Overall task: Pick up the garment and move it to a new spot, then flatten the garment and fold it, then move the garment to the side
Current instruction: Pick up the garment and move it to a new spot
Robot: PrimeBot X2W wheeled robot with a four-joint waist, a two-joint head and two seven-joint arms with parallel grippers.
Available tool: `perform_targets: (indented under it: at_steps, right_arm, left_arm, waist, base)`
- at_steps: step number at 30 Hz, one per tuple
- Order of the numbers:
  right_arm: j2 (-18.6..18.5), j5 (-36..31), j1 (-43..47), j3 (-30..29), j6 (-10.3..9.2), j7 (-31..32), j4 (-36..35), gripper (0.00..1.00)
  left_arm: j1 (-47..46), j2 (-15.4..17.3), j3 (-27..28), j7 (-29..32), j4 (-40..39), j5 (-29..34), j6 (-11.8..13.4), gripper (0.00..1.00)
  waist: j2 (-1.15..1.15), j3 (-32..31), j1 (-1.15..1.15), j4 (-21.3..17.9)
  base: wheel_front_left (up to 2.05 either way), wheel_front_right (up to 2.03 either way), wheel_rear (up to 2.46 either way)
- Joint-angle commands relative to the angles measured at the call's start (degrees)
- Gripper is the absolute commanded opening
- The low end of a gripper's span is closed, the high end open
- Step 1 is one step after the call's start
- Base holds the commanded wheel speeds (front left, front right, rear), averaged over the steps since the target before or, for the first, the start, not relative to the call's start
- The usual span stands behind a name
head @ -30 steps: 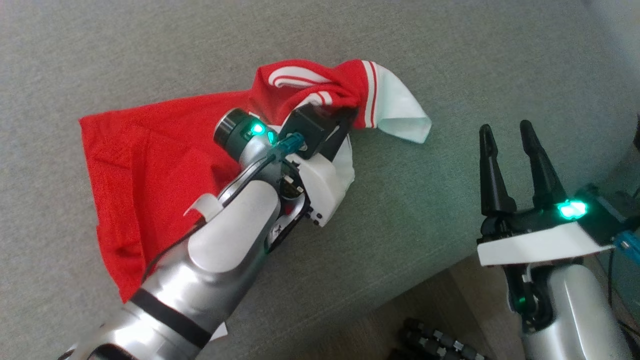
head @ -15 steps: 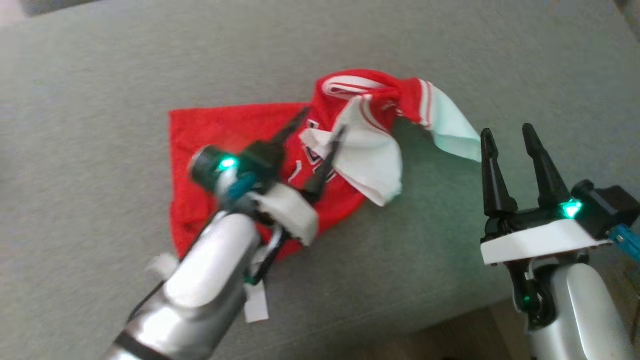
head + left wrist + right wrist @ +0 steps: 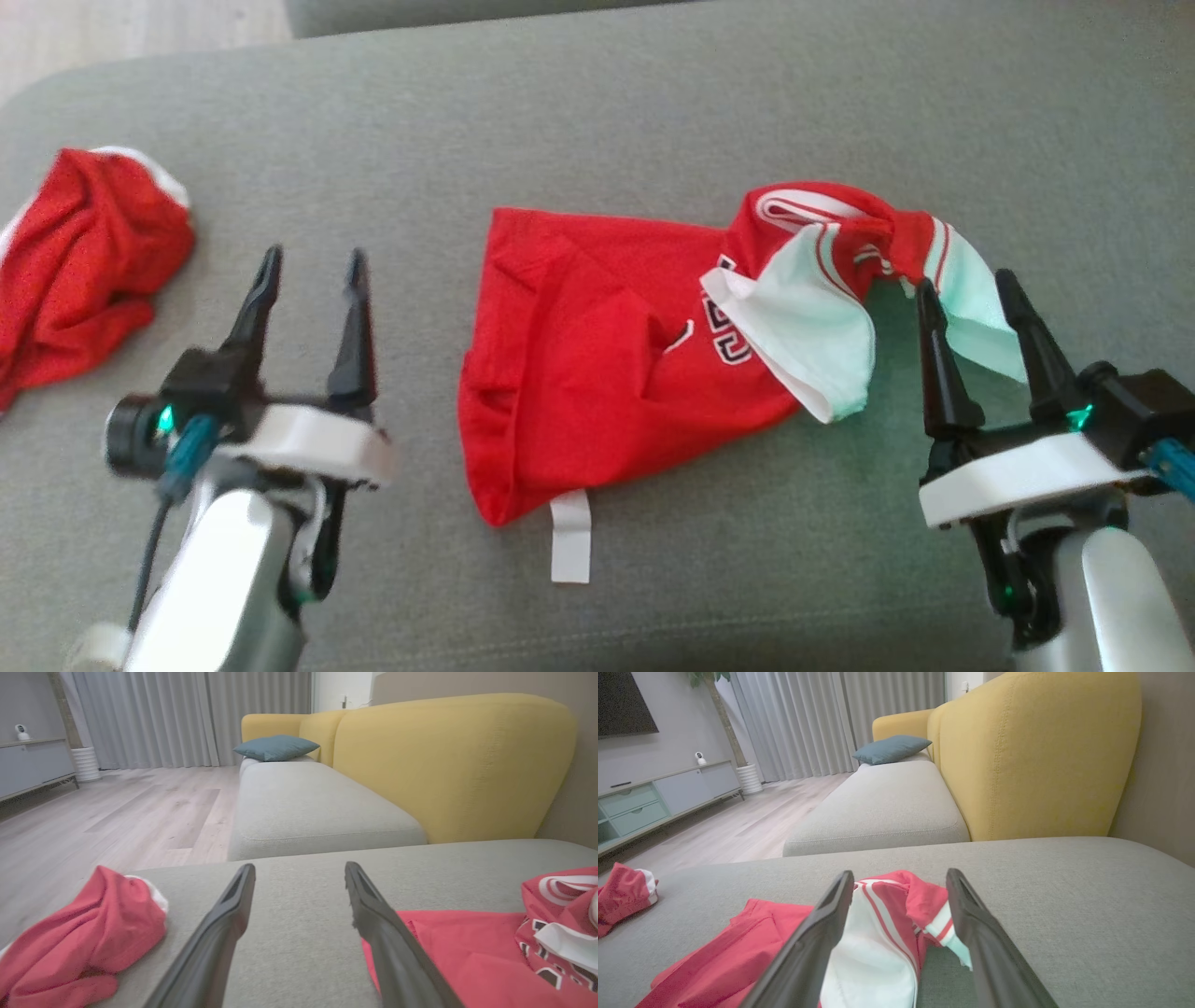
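1. Head view. Fingers of the left gripper point(image 3: 314, 254) are spread wide with nothing between them, over the bare grey sofa seat point(image 3: 597, 103). Fingers of the right gripper point(image 3: 963, 280) are spread too; their tips overlap the pale sleeve end of the garment point(image 3: 597, 345), but contact cannot be told. The garment lies rumpled mid-seat, with its red body to the left and its striped collar and white sleeves bunched to the right. Some dark lettering shows, and a white tag point(image 3: 570, 537) sticks out at the near hem. Crumpled at the far left lies a second red cloth point(image 3: 84, 252), well apart from the garment. The left gripper sits between the two.

2. Left wrist view. The left gripper point(image 3: 300, 867) is parted and empty over grey fabric. The garment point(image 3: 467, 952) is low on the right, just beside the right-hand finger. The second red cloth point(image 3: 93, 924) is low on the left. Beyond are a yellow backrest point(image 3: 448, 765), a teal cushion point(image 3: 275, 746) and a wooden floor point(image 3: 117, 807).

3. Right wrist view. The right gripper point(image 3: 899, 873) is parted. The garment point(image 3: 878, 952) shows in the gap, white sleeve and striped red folds, not pinched. The second red cloth point(image 3: 626, 891) is far left, with a low cabinet point(image 3: 668, 793) behind it.
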Motion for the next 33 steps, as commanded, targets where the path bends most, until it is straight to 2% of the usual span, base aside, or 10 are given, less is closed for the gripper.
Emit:
perform_targets:
  at_steps: [1,7,17,33]
  right_arm:
    - [-0.3,-0.6,-0.1,0.9,-0.04,0.5,-2.3,1.00]
    - [-0.3,-1.2,2.0,0.4,-0.04,1.9,-1.6,1.00]
    - [-0.3,-0.9,6.3,-0.2,-0.04,3.8,-1.8,1.00]
    - [-0.3,-0.8,7.6,-0.2,-0.04,5.3,-2.9,1.00]
  left_arm:
    - [-1.2,1.5,2.9,-0.3,-2.5,0.4,0.2,1.00]
    - [4.0,1.9,5.1,-0.3,-4.2,1.6,-1.1,1.00]
    - [11.4,2.2,4.8,-0.3,-6.3,3.1,-1.1,1.00]
    - [12.6,2.6,4.4,-0.3,-6.3,3.9,-0.6,1.00]
  waist:
    - [0.00,-1.3,0.00,1.2]
    - [0.00,-3.9,0.00,1.6]
    - [0.00,-7.6,0.00,0.9]
    - [0.00,-8.0,0.00,1.0]
  base:
    - [0.00,0.00,0.00]
    - [0.00,0.00,0.00]
    - [0.00,0.00,0.00]
    - [0.00,0.00,0.00]
